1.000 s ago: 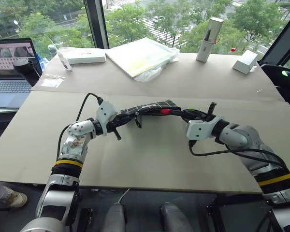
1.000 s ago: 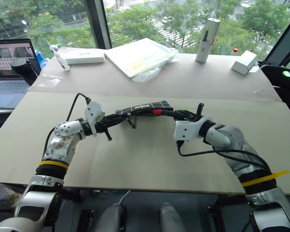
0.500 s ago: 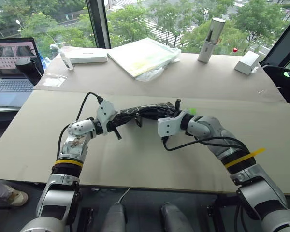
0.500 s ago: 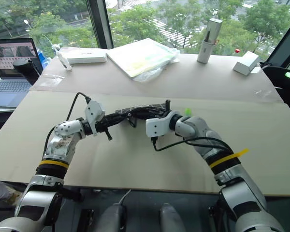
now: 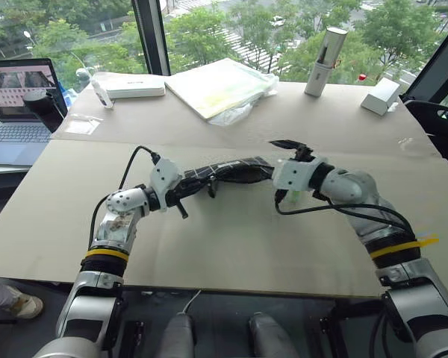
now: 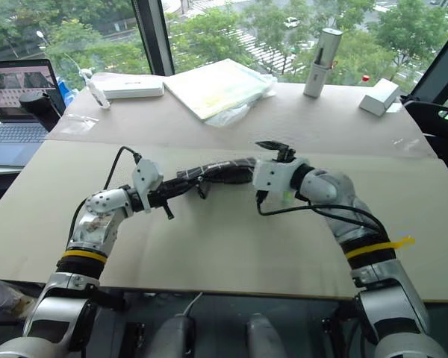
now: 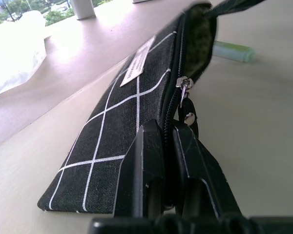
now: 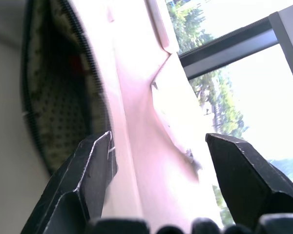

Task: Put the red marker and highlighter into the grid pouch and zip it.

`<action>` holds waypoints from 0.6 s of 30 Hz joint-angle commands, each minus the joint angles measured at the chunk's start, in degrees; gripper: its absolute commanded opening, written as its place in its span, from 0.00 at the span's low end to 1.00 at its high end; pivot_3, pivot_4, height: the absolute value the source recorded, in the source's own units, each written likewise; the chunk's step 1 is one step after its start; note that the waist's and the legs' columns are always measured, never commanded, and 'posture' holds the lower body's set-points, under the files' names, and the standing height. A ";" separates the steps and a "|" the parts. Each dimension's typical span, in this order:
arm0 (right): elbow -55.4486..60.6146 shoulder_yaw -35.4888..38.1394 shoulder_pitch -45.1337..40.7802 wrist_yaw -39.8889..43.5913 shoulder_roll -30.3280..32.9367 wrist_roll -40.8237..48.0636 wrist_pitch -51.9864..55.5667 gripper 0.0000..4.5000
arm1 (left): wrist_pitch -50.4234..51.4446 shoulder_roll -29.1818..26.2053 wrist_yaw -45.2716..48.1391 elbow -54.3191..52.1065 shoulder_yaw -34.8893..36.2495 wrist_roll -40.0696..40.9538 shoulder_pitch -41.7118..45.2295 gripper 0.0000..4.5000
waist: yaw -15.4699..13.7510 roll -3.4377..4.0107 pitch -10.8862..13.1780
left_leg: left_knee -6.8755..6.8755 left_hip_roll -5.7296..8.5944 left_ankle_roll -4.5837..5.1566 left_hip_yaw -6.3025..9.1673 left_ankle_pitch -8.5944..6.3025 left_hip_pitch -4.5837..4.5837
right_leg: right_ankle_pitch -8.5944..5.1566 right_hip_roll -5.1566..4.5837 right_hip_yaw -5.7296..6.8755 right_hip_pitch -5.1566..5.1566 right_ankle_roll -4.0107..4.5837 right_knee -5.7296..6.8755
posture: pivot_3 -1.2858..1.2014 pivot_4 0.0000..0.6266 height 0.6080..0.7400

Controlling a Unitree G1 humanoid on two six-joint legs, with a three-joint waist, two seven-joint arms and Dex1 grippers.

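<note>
Grid pouch [image 5: 228, 171] is held off the desk [image 5: 231, 246] mid-scene, pinched at its left zip edge by left end effector [image 7: 168, 141], mouth gaping right. Right end effector [image 8: 156, 165] is spread at the mouth. Highlighter [image 7: 233, 51] lies on the desk just beyond the mouth. Pouch judged soft, floppy: best gripped along the zip seam.

A pale tan table [image 5: 231, 246] is carrying, along its far edge, a white flat box [image 5: 133, 85], a plastic-wrapped pad [image 5: 219, 86] beside it, an upright cylinder [image 5: 319, 63] and a small white box [image 5: 379, 95] farther along.
</note>
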State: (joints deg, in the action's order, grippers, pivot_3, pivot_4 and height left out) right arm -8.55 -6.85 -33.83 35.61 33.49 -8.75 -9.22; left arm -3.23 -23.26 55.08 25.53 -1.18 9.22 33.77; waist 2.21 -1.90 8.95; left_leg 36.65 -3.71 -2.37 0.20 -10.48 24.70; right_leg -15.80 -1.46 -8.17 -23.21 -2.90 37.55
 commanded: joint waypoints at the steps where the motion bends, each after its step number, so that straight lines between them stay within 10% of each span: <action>1: 9.01 7.72 2.26 0.09 -1.15 9.97 16.01 0.77 | -0.30 -0.10 -0.45 -2.20 0.48 1.02 0.44 0.00 | 0.05 0.00 0.00 | 0.04 0.01 0.00 0.00 0.00 0.00 | 0.00 0.00 -0.01 0.00 0.00 0.03 | 0.52 0.24 0.98; 8: 15.45 9.31 4.79 -13.38 -10.27 7.81 48.71 0.77 | -0.25 -0.04 -0.79 -2.00 0.47 0.98 0.45 0.00 | 0.26 0.01 0.00 | 0.09 -0.01 0.00 0.00 0.00 -0.05 | -0.01 0.04 0.00 -0.04 0.00 0.12 | 0.52 0.24 0.98; 18: 14.52 10.28 5.22 -21.77 -16.82 7.99 62.03 0.77 | -0.19 -0.24 -1.25 -2.18 0.72 0.93 0.40 0.00 | 0.03 0.01 0.00 | 0.10 0.01 0.00 -0.01 0.00 0.00 | -0.02 0.02 -0.01 -0.07 -0.02 0.11 | 0.52 0.24 0.98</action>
State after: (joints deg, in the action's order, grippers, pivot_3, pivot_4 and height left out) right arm 5.05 2.82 -28.33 14.71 16.83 -0.96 52.74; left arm -3.22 -23.11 54.39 25.44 -1.18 9.22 33.77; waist 2.25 -1.89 8.95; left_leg 36.75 -3.69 -2.38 0.19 -10.48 24.69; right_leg -15.82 -1.44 -8.19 -23.28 -2.92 37.66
